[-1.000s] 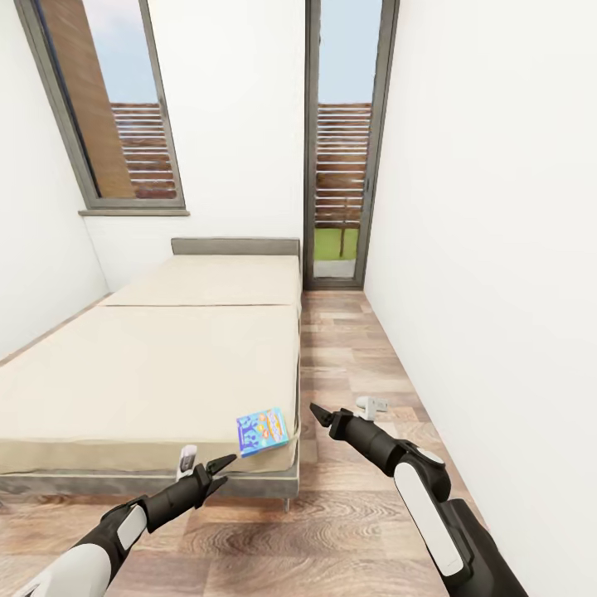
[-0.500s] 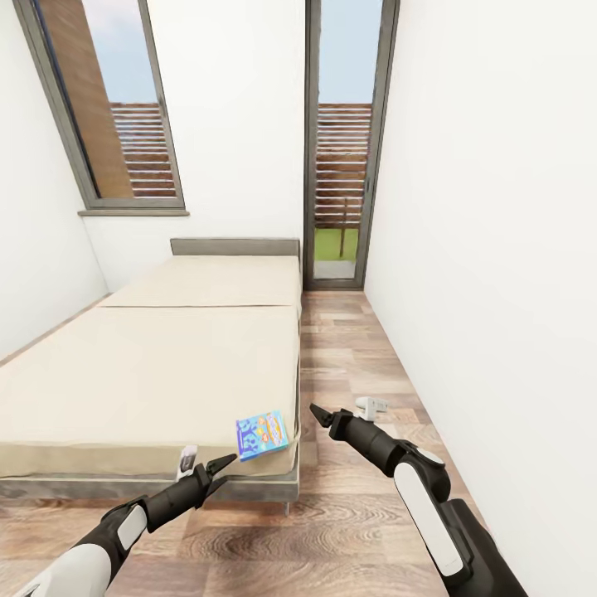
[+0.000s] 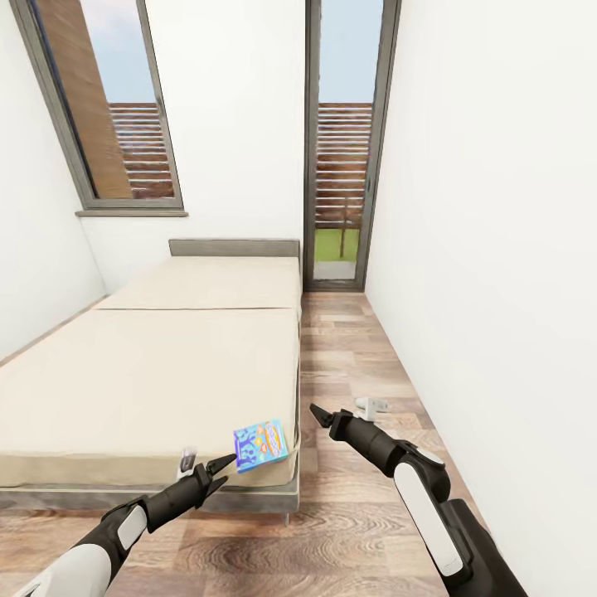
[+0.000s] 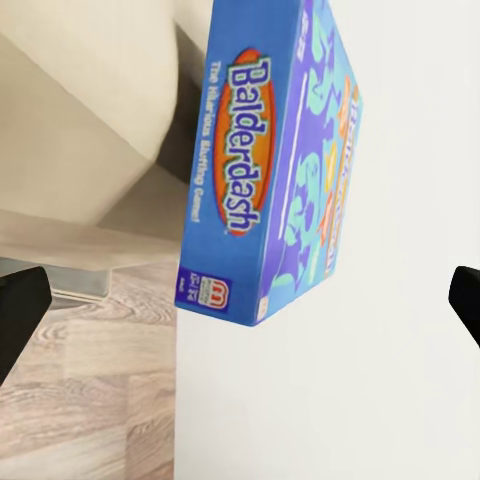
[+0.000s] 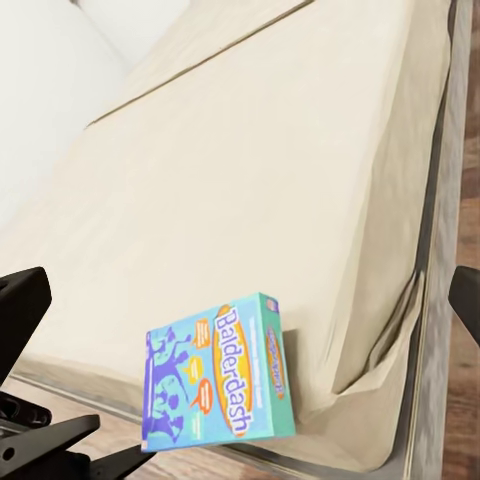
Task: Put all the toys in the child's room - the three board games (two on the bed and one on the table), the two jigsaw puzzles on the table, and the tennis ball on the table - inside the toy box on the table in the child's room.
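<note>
A small, mostly blue board game box (image 3: 260,445) printed "Balderdash" lies on the near corner of the beige mattress of the low grey-framed bed (image 3: 166,373). The left gripper (image 3: 222,467) hovers just beside it, jaws spread — nothing between them. The right gripper (image 3: 319,415) hangs over the wood-plank floor (image 3: 348,348), jaws also apart.

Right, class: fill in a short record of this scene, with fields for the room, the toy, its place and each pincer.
room: narrow, white walls, wood-plank floor
toy: blue Balderdash board game
place: near corner of the bed, by the mattress edge
left pincer: open, empty, just short of the game
right pincer: open, empty, over the floor beside the bed
</note>
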`<state>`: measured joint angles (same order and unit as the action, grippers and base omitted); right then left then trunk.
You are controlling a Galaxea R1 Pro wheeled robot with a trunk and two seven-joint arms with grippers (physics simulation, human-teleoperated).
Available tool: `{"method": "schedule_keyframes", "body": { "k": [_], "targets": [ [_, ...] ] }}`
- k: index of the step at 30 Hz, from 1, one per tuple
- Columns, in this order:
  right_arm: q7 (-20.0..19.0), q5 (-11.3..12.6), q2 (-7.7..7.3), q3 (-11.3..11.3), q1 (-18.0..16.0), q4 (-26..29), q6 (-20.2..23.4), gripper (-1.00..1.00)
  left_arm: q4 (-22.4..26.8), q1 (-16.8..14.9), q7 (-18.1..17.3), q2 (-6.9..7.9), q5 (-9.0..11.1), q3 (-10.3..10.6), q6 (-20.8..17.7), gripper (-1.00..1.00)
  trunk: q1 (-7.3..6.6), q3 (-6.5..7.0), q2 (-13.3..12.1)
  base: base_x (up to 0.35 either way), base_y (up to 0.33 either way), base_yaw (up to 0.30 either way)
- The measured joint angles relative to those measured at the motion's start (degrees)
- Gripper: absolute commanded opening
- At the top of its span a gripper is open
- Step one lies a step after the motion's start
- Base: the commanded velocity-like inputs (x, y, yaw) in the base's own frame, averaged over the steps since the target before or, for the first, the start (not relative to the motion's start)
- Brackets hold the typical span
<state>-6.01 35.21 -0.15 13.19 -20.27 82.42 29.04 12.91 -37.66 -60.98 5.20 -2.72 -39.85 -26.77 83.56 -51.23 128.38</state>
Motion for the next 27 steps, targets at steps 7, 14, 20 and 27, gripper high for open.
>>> {"method": "schedule_keyframes", "body": {
  "k": [7, 14, 20, 27],
  "targets": [
    [0.0, 0.0, 0.03, 0.0, 0.0, -0.2, 0.0, 1.00, 0.0, 0.0, 0.0, -0.01, 0.0, 0.0, 0.0, 1.00, 0.00, 0.00, 0.0, 0.002, 0.000, 0.000],
    [0.0, 0.0, 0.01, 0.0, 0.0, -0.2, -0.1, 1.00, 0.0, 0.0, 0.1, -0.08, 0.0, 0.0, 0.0, 1.00, 1.09, -0.89, 2.0, 0.000, 0.000, 0.000],
    [0.0, 0.0, 0.04, 0.0, 0.0, -0.2, -0.1, 1.00, 0.0, 0.0, 0.1, -0.18, 0.0, 0.0, 0.0, 1.00, 2.41, -1.97, 4.4, 0.000, 0.000, 0.000],
    [0.0, 0.0, 0.00, 0.0, 0.0, -0.2, -0.1, 1.00, 0.0, 0.0, 0.1, -0.48, -0.1, 0.0, 0.0, 1.00, 3.52, -2.87, 6.4, 0.000, 0.000, 0.000]
  ]
}}
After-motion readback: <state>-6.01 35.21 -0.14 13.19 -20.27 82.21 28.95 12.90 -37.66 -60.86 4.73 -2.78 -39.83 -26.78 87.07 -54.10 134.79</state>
